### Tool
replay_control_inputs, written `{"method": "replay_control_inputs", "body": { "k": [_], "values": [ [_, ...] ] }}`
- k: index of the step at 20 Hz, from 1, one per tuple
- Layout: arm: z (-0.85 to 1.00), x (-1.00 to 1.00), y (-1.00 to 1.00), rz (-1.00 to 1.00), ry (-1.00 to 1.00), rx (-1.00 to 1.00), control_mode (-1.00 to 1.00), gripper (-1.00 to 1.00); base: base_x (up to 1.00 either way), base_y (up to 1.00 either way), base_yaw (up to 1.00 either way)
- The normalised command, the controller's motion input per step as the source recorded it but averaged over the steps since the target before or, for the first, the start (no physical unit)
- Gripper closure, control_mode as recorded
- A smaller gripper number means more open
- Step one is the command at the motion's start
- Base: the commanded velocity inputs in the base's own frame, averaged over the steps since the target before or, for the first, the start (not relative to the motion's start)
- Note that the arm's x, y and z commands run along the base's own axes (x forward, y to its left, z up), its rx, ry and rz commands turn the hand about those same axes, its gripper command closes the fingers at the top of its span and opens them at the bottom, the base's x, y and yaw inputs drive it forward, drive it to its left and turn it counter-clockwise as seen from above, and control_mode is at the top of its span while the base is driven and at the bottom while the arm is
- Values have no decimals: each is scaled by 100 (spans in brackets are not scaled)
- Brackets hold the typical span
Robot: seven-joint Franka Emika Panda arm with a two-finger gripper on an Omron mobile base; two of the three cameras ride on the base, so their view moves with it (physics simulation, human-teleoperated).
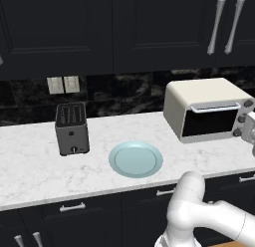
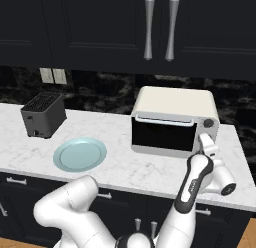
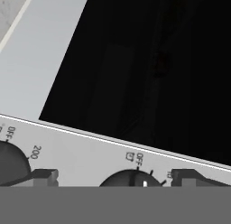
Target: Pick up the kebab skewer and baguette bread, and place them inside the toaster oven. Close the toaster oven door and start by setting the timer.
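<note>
Slot toaster: dark grey, upright at the left of the counter, set back from the front edge; plays no part here, and there is free marble all round it.

Plate: pale blue, bare, lying flat near the counter's front edge, between the slot toaster and the oven and well apart from both.

Toaster oven: cream-white, standing toward the right end of the counter against the dark backsplash. Toaster oven door shut, its silver bar handle along the top edge.

Kebab skewer, baguette bread: probably inside the oven, since the plate is bare; the dark glass is too murky in the hand view to confirm.

Timer knob: on the control strip beside the door, its marker near OFF.

Gripper: level with that strip at the oven's right front corner, fingers spread wide either side of the knob, holding nothing. Placement suits the timer step. Room is tight: neighbouring knob close on one side, counter end just right.
</note>
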Motion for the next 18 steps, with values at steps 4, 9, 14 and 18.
{"method": "replay_control_inputs", "body": {
  "k": [4, 9, 14, 18],
  "values": [
    [15, 18, -12, -2, 12, 0, -100, -100, 0, 0, 0],
    [8, 4, -16, -2, 17, 0, -100, -100, 0, 0, 0],
    [6, 0, -14, -7, 14, 0, -100, -100, 0, 0, 0],
    [15, 0, -12, -8, 4, 3, -100, -100, 0, 0, 0]
  ]
}}
